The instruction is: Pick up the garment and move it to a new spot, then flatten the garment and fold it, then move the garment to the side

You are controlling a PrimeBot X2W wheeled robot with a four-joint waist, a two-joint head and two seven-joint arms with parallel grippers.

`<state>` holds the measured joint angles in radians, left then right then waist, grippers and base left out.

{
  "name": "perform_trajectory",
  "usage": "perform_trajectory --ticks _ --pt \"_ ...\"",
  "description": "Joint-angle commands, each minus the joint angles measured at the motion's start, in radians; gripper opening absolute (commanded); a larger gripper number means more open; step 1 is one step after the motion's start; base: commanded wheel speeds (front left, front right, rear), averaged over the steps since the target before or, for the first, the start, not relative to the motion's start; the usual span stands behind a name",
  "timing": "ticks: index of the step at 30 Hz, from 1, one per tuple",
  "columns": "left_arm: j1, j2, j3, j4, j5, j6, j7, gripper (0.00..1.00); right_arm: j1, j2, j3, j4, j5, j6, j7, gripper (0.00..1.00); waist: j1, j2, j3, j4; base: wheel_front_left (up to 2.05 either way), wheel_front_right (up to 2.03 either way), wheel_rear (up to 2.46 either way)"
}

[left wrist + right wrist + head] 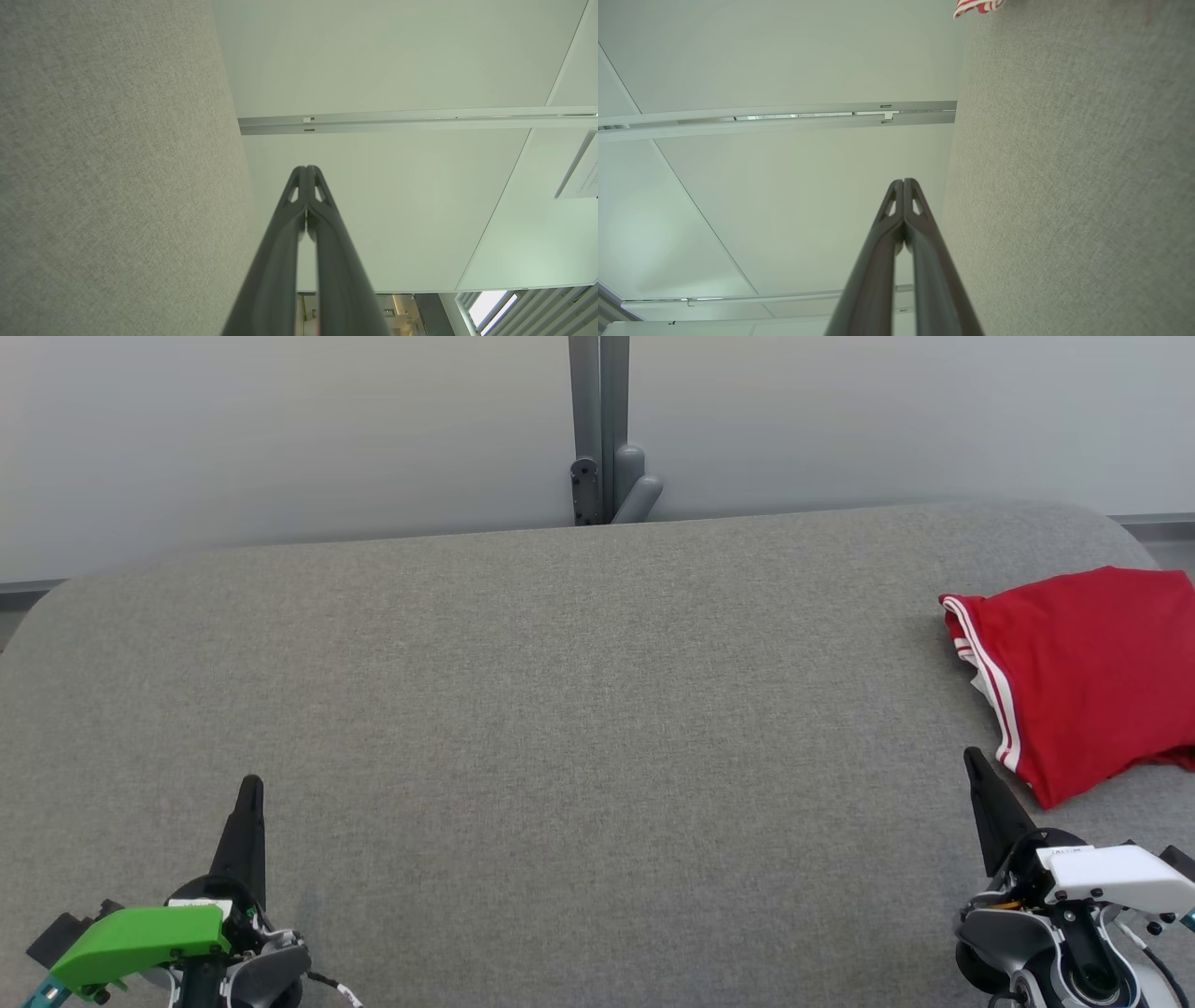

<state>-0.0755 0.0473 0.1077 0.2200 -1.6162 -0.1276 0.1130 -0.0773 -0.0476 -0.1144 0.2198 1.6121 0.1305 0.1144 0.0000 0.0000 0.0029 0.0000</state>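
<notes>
Gray cloth covers the counter (560, 709) in front of you. Nearest you, the left pincer (250, 791) and the right pincer (976, 767) are both clenched tight, holding nothing. Your red garment (1083, 681) with white stripes lies just past the right pincer, at the counter's right edge. Your right wrist view catches a striped corner of it at the top. Your left wrist view has plain cloth and the pale wall (373, 56).

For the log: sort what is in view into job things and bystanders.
Job: red garment, at far right; left pincer, shut; right pincer, shut.
Bystanders: grey table; grey post behind it; pale wall.
</notes>
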Motion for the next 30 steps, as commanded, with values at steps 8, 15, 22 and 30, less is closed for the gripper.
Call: perform_trajectory --ticks 8,15,22,30 --pt "-0.013 0.005 0.005 -0.004 0.0 -0.007 0.001 0.0 -0.009 -0.005 0.001 -0.004 0.007 0.0 0.005 0.0 0.0 0.0 0.0 0.0 0.0 0.0 0.0" --pt "-0.013 0.005 0.005 -0.004 0.0 -0.007 0.001 0.0 -0.009 -0.005 0.001 -0.004 0.007 0.0 0.005 0.0 0.0 0.0 0.0 0.0 0.0 0.0 0.0" --pt "-0.013 0.005 0.005 -0.004 0.0 -0.007 0.001 0.0 -0.009 -0.005 0.001 -0.004 0.007 0.0 0.005 0.0 0.0 0.0 0.0 0.0 0.0 0.0 0.0" --pt "-0.013 0.005 0.005 -0.004 0.0 -0.007 0.001 0.0 -0.009 -0.005 0.001 -0.004 0.007 0.0 0.005 0.0 0.0 0.0 0.0 0.0 0.0 0.0 0.0"
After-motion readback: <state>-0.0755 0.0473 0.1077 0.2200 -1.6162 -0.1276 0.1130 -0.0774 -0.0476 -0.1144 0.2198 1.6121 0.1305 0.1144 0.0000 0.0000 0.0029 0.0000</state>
